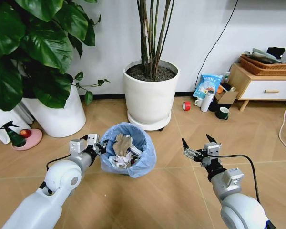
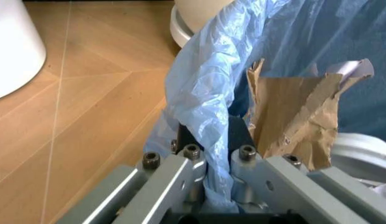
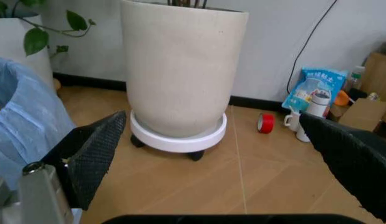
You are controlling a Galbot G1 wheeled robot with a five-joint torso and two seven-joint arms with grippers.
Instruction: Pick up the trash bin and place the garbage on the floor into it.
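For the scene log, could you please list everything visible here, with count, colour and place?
bin: one, blue-bagged, off the floor, centre, held at its rim
garbage: brown paper and white wads, inside the bin
floor: tan wood
pots: two, white, behind the bin
spray bottle: one, dark green, far left
tape roll: one, red, by the wall
mugs: one dark, one white, near the cabinet
cabinet: one, wood and white, right
left gripper: shut on the bin's rim
right gripper: open, right of the bin
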